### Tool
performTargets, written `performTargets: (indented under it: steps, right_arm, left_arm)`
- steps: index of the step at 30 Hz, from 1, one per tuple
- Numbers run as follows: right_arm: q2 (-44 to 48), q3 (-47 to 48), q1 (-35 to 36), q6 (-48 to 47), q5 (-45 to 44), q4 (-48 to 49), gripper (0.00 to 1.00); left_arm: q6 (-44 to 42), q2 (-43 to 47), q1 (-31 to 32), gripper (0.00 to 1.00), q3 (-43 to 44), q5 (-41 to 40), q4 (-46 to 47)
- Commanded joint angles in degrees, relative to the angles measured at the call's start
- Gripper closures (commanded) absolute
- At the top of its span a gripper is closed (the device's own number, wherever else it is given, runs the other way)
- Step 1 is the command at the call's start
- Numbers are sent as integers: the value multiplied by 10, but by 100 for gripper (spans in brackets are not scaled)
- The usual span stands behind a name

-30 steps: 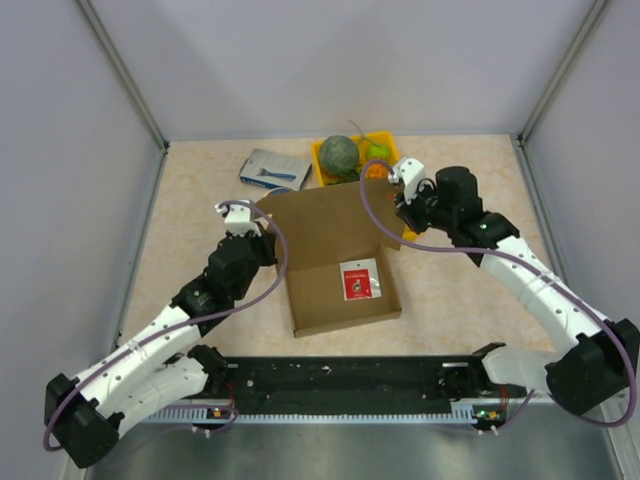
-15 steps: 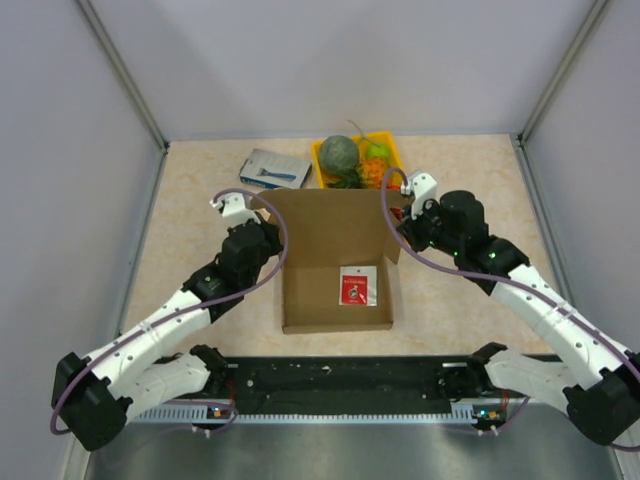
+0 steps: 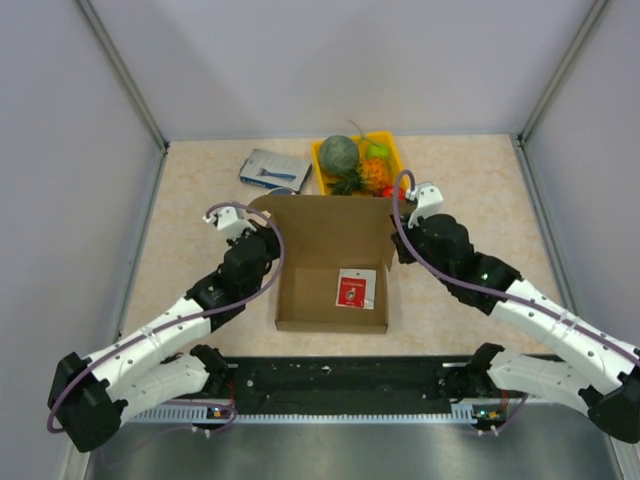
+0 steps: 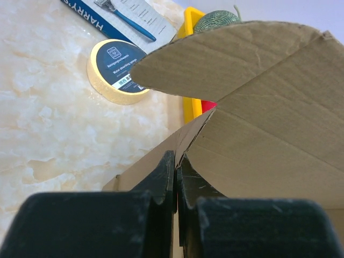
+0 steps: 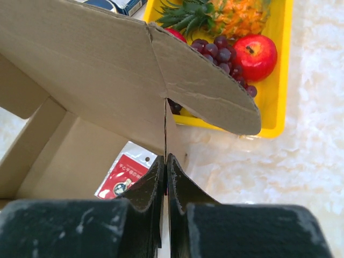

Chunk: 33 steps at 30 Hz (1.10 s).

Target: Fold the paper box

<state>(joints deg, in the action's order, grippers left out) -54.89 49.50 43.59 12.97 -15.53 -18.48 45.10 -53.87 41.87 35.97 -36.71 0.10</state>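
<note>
Paper box [image 3: 332, 285], part-folded, lid open

Item: brown cardboard, lying mid-table between the two arms, its open tray towards the near edge. A small red-and-white sachet [image 3: 355, 288] lies on its floor.

Condition: front and side walls stand up to form a shallow tray. The rear lid panel rises at the far side, with a rounded tuck flap curling from each of its upper corners.

Holds: left gripper [image 4: 176, 177] is pinched narrow on the left wall's edge at the rear corner. Right gripper [image 5: 165, 172] is likewise nipped on the right wall's edge at its rear corner. In both wrist views the cardboard runs between the jaws.

Progress (judged): tray formed, so roughly past halfway. Remaining steps are lowering the lid over the tray and tucking the flaps inside the walls.

Surface: table [image 3: 470, 190], pale marbled beige with a slight sheen.
- Beyond the box is a yellow fruit tray [image 3: 394, 150] holding melon, pineapple, grapes and apple.
- A blue-grey packet [image 3: 274, 168] lies at far left, with a tape roll [image 4: 114, 70] beside it.
- A black rail [image 3: 340, 385] runs along the near edge.

Room: plain grey-white panels [image 3: 330, 60] enclose three sides, under even lighting.
</note>
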Motion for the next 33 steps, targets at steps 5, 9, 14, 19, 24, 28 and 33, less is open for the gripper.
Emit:
performTargets:
  steps: [5,9,14,19,24,28,33]
  right_arm:
    - [1,9,118,150,-185,-42,100]
    - [2,1,153,176,-234,-57,100]
    - [-8,18,166,250,-267,-100,100]
    - [-63,99,178,330,-310,-179,100]
    - [-92,121,206,402,-347,-235,100]
    - [-103,94,231,410,-381,-236,100]
    - [-80,45,271,431,-407,-234,100]
  left_arm:
    - [46,12,8,100,-61,34,-5]
    - [49,26,13,100,-81,43,21]
    - [35,60,19,100,-106,30,25]
    - [37,83,20,100,-124,37,25]
    - [44,91,21,100,-139,40,25]
    - [41,98,21,100,-150,44,34]
    - [25,109,22,100,-167,66,66]
